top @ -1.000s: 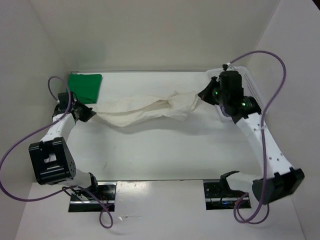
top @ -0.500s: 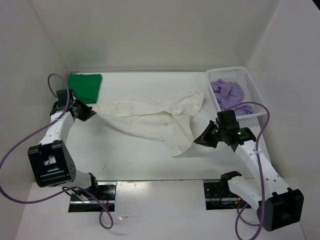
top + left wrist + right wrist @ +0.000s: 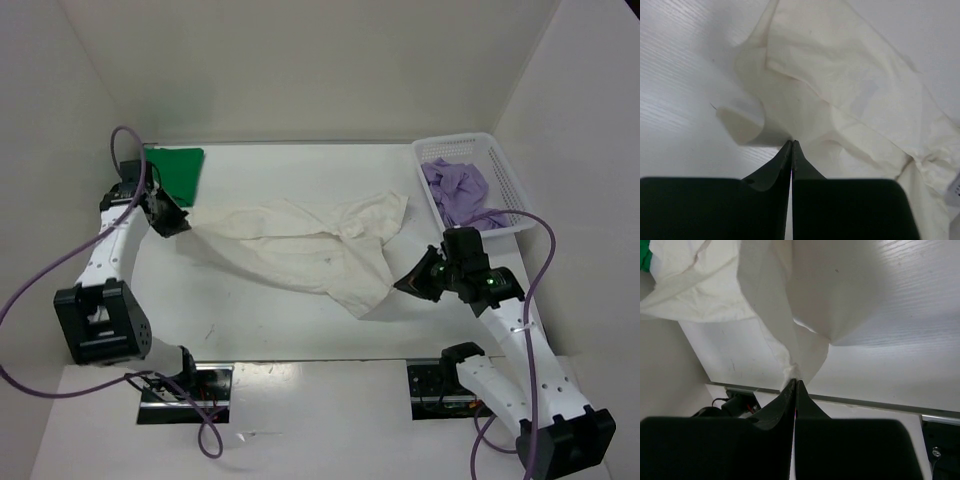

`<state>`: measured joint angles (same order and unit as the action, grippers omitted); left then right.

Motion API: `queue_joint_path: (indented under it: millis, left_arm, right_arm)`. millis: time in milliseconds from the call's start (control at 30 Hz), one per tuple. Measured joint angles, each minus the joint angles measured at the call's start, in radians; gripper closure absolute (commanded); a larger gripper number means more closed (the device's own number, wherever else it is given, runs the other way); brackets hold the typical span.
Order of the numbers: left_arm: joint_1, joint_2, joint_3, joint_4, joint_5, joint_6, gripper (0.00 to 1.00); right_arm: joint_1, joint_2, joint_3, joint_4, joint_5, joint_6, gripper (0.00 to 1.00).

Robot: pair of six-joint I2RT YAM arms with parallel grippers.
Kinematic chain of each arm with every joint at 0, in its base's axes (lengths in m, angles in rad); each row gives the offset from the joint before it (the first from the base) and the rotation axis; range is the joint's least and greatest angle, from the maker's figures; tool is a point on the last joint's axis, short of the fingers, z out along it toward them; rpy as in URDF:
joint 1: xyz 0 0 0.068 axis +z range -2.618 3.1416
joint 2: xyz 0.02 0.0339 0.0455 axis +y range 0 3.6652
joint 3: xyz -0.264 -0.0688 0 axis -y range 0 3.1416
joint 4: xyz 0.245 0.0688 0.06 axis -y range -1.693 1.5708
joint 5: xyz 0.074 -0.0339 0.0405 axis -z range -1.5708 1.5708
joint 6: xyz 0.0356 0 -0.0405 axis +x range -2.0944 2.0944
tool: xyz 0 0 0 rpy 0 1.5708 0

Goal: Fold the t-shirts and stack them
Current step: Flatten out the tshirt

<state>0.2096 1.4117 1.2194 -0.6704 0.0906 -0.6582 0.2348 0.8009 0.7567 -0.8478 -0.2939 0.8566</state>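
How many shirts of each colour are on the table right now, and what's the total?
green t-shirt: 1
cream t-shirt: 1
lavender t-shirt: 1, crumpled in the basket
Total: 3

Cream shirt point(image 3: 300, 245) stretched mid-table, green point(image 3: 172, 172) folded, lavender point(image 3: 458, 188) seemingly crumpled.
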Motion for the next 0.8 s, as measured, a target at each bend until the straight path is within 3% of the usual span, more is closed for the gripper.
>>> queue_joint_path:
  millis: [33, 67, 167, 300, 333, 400, 500, 567, 600, 667, 733, 800]
  left_arm:
    - [0.000, 0.029, -0.003, -0.011, -0.010, 0.002, 0.90]
    - [-0.001, 0.073, -0.002, -0.003, -0.017, 0.002, 0.80]
    - [-0.023, 0.268, 0.051, 0.032, -0.027, -0.018, 0.70]
    - [-0.144, 0.563, 0.260, 0.061, -0.046, -0.044, 0.38]
    - [-0.174, 0.614, 0.319, 0.066, -0.045, -0.047, 0.27]
    - [-0.228, 0.658, 0.362, 0.121, -0.042, -0.052, 0.19]
    - [-0.239, 0.544, 0.213, 0.202, -0.041, -0.056, 0.29]
    - [-0.187, 0.396, 0.072, 0.204, -0.040, -0.065, 0.42]
    - [-0.140, 0.311, -0.003, 0.221, -0.039, -0.074, 0.56]
    - [-0.042, 0.146, -0.125, 0.238, -0.050, -0.084, 0.67]
    - [0.053, 0.002, -0.216, 0.258, -0.063, -0.090, 0.75]
    - [0.093, -0.093, -0.282, 0.270, -0.073, -0.100, 0.76]
  right_arm:
    - [0.000, -0.003, -0.002, -0.003, 0.003, 0.003, 1.00]
    - [0.000, -0.006, -0.006, -0.004, 0.005, 0.005, 1.00]
    - [0.000, -0.004, -0.013, -0.010, 0.010, 0.011, 1.00]
    - [0.000, 0.018, -0.013, -0.010, 0.009, 0.014, 1.00]
    - [0.002, 0.028, -0.013, -0.010, 0.008, 0.014, 1.00]
    - [0.003, 0.044, -0.013, -0.009, 0.007, 0.014, 1.00]
    - [0.003, 0.048, -0.013, -0.005, 0.006, 0.014, 1.00]
    - [0.004, 0.050, -0.013, -0.002, 0.005, 0.014, 1.00]
    - [0.004, 0.053, -0.013, 0.000, 0.005, 0.014, 1.00]
    - [0.004, 0.060, -0.013, 0.006, 0.004, 0.013, 1.00]
    - [0.004, 0.068, -0.013, 0.019, 0.002, 0.011, 1.00]
    - [0.006, 0.080, -0.013, 0.033, -0.002, 0.006, 1.00]
